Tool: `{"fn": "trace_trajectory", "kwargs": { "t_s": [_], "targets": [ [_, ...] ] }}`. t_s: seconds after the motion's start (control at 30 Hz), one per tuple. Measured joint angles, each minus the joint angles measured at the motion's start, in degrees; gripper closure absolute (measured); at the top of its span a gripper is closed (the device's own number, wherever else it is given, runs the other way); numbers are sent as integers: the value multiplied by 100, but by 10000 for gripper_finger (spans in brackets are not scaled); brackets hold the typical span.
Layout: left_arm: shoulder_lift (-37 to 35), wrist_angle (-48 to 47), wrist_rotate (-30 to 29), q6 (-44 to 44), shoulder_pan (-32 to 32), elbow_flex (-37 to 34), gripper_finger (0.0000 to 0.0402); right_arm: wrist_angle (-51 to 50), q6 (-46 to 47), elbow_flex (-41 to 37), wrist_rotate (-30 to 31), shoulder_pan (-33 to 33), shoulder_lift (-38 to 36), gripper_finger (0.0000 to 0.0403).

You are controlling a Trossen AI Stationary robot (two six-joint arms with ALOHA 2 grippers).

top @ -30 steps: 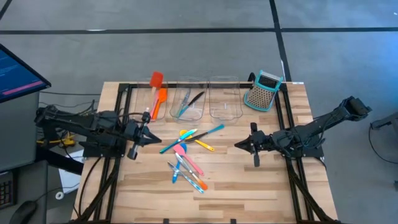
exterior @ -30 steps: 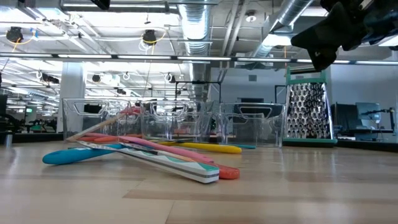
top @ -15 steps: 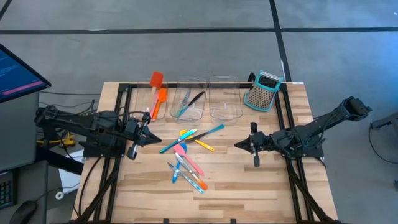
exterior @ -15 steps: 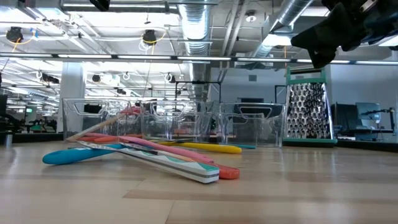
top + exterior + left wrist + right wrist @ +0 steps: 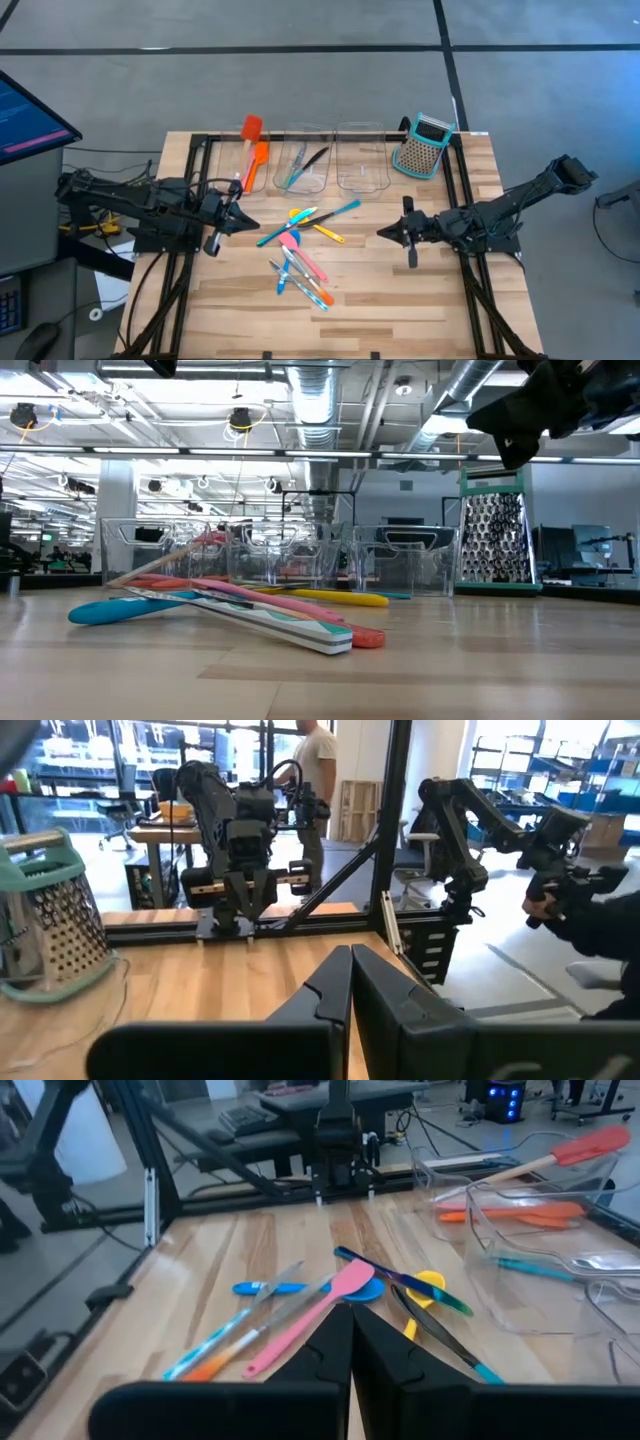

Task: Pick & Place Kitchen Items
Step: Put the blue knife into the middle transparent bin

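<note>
Several kitchen items lie in a loose heap (image 5: 300, 252) at the middle of the table: a pink spoon (image 5: 312, 1308), blue ones (image 5: 262, 1288), a yellow one (image 5: 425, 1286), a teal one (image 5: 338, 212), an orange-tipped one (image 5: 318, 293). An orange spatula (image 5: 256, 163) lies in the leftmost clear bin (image 5: 243, 183); a red spatula (image 5: 251, 128) leans on its far rim. A teal-handled knife and a black piece (image 5: 314, 158) lie in the middle bin (image 5: 303, 186). My left gripper (image 5: 244, 223) hovers shut left of the heap. My right gripper (image 5: 381, 234) hovers shut right of it. Both hold nothing.
A third clear bin (image 5: 362, 184) stands right of the other two. The teal-and-grey box grater (image 5: 422, 146) stands at the far right. Black frame rails (image 5: 462, 190) run along both table sides. Bare wood lies near the front edge. A person (image 5: 318, 765) stands in the room beyond.
</note>
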Motion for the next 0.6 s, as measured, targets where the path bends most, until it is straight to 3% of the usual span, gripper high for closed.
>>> {"fn": "trace_trajectory", "kwargs": {
  "t_s": [0.1,0.23,0.6],
  "targets": [
    [4,-7,1,7,0,0,400,43,138,20,55,-20,10,403],
    [58,-40,-90,255,0,2,400,-337,146,393,666,-18,367,403],
    [142,-47,-455,319,12,2,400,-2600,-19,2489,825,-545,2563,403]
  ]
}}
